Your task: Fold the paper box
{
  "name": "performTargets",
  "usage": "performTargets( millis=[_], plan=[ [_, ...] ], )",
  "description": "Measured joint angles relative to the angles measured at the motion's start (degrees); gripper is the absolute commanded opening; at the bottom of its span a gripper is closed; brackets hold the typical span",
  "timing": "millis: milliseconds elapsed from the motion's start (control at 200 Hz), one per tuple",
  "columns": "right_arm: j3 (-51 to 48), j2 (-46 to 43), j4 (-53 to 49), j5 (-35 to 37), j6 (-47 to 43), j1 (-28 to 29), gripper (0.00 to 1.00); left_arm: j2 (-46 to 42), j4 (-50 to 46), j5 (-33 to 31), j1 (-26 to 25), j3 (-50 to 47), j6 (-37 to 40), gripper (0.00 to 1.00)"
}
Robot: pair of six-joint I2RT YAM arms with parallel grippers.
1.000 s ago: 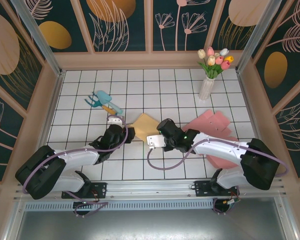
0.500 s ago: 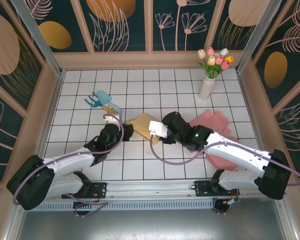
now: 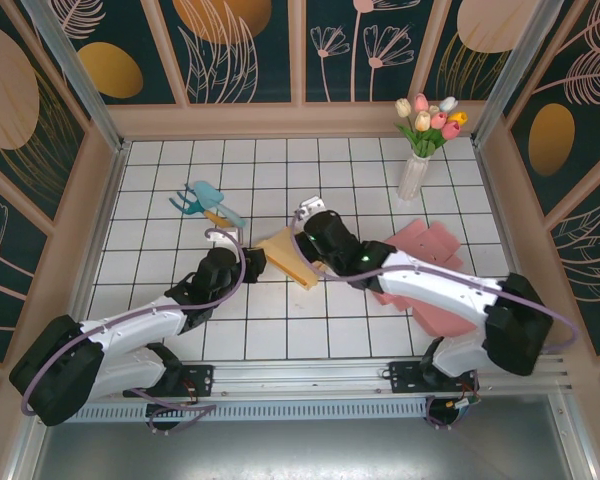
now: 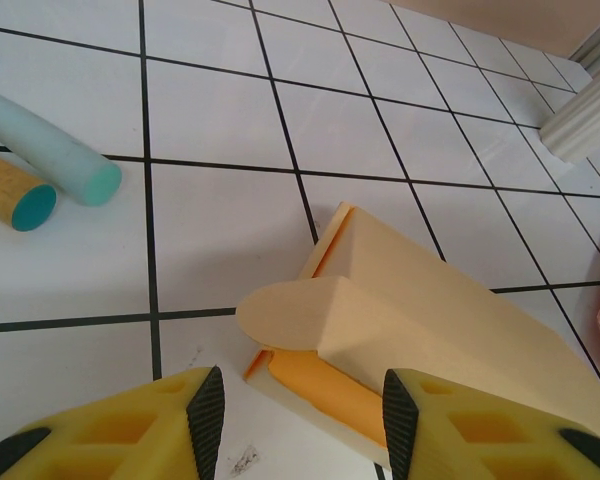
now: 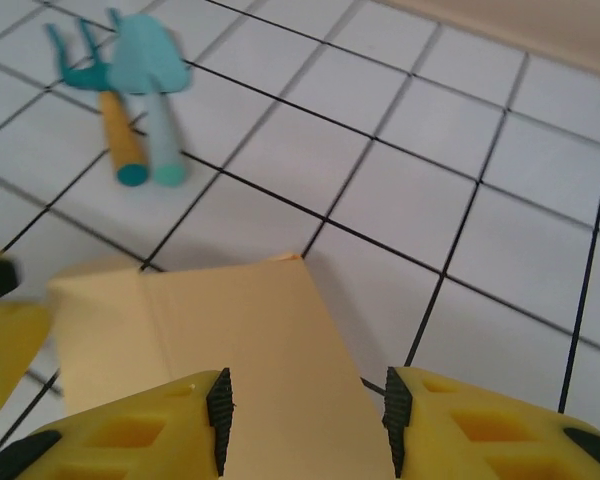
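The tan paper box [image 3: 283, 257] lies partly folded on the white tiled table. In the left wrist view the box [image 4: 450, 310] shows a rounded flap [image 4: 280, 315] and an orange inside. My left gripper [image 3: 252, 261] is at the box's left end. Its open jaws [image 4: 298, 420] stand on either side of that end, with a gap at the left pad [image 4: 207, 415]. My right gripper [image 3: 302, 247] reaches in from the right over the box. It is open [image 5: 305, 420], with a flat tan panel [image 5: 230, 330] beneath and between its fingers.
A teal toy fork and shovel [image 3: 205, 203] lie left of and behind the box, and they also show in the right wrist view [image 5: 140, 110]. A white vase of tulips [image 3: 416, 170] stands at the back right. Pink paper sheets [image 3: 432, 268] lie under the right arm.
My right arm has swung from the near side of the box up over its right side, and its jaws have opened wider. The left gripper stays at the box's left end.
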Motion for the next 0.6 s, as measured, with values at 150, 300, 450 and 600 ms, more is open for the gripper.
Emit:
performTargets(
  millis=[150, 300, 450, 600],
  plan=[
    [5.5, 10.8, -1.0, 5.2, 7.0, -0.1, 0.47, 0.6, 0.0, 0.0, 0.0, 0.0, 0.0, 0.48],
    [5.0, 15.1, -1.3, 6.3, 9.5, 0.0, 0.47, 0.9, 0.4, 0.0, 0.0, -0.2, 0.0, 0.48],
    [4.9, 17.4, -0.4, 6.4, 9.4, 0.7, 0.46, 1.1, 0.4, 0.0, 0.0, -0.3, 0.0, 0.48],
    [3.5, 19.8, 1.6, 6.2, 7.6, 2.1, 0.46, 1.1, 0.4, -0.3, 0.0, -0.3, 0.0, 0.49]
  ],
)
